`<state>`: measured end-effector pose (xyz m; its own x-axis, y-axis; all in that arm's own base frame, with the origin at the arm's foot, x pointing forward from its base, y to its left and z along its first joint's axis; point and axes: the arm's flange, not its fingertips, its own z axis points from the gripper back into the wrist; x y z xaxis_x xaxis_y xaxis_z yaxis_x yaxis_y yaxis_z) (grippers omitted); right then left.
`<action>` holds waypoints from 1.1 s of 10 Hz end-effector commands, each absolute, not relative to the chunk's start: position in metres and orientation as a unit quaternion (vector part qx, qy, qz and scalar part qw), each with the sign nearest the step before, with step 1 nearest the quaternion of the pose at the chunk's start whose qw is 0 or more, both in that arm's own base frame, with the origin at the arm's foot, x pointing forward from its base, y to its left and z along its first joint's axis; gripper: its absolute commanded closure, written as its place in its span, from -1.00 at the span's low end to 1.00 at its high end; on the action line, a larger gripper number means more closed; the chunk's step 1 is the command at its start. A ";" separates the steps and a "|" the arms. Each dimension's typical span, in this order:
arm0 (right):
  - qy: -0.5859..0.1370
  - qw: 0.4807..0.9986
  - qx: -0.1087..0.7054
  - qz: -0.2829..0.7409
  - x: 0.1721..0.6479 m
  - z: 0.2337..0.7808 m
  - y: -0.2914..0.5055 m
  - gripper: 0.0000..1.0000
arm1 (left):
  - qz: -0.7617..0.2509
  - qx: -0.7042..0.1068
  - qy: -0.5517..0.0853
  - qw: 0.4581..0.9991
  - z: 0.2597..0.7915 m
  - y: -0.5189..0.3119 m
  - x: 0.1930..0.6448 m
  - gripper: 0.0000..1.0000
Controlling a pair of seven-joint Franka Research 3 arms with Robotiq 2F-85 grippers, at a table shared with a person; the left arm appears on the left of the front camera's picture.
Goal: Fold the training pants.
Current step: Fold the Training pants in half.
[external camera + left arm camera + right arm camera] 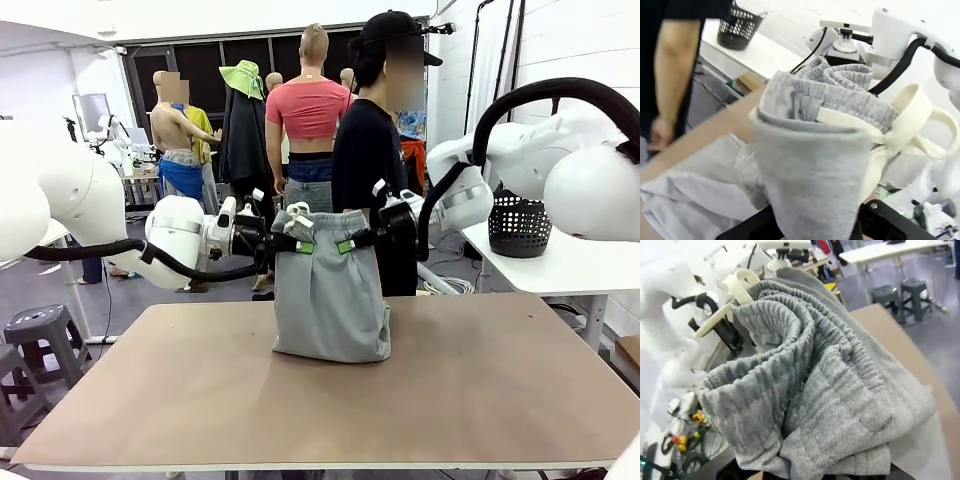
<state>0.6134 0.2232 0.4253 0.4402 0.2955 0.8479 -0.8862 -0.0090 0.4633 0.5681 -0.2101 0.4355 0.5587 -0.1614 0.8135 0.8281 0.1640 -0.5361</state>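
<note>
Grey training pants [331, 300] hang in the middle of the front view, held up by the waistband with the folded lower end resting on the brown table [480, 400]. On the left of the waistband, the left gripper [302, 243] is clamped shut on the fabric, its green pad showing against the grey. On the other end of the waistband, the right gripper [348, 243] is clamped on the cloth in the same way. Both arms reach in level from either side, above the table. A white drawstring [905, 125] is tied in a bow at the waistband, close to the left gripper. The ribbed waistband [790, 325] bunches in thick folds in the right wrist view. Behind the pants, a person in a black shirt [365, 160] stands at the far side of the table. A black basket [519, 225] sits on a white side table [560, 265] at the right.
</note>
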 end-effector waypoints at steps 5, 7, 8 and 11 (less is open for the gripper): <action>-0.210 0.646 0.623 0.389 0.537 0.372 0.212 1.00 | -0.285 -0.647 -0.177 0.685 0.370 -0.195 0.500 1.00; -0.209 0.654 0.624 0.374 0.542 0.354 0.217 1.00 | -0.273 -0.639 -0.177 0.697 0.355 -0.193 0.504 1.00; -0.217 0.674 0.596 0.379 0.535 0.352 0.219 1.00 | -0.276 -0.619 -0.198 0.708 0.358 -0.197 0.498 1.00; -0.186 0.646 0.627 0.394 0.534 0.355 0.222 1.00 | -0.289 -0.640 -0.175 0.691 0.353 -0.201 0.500 1.00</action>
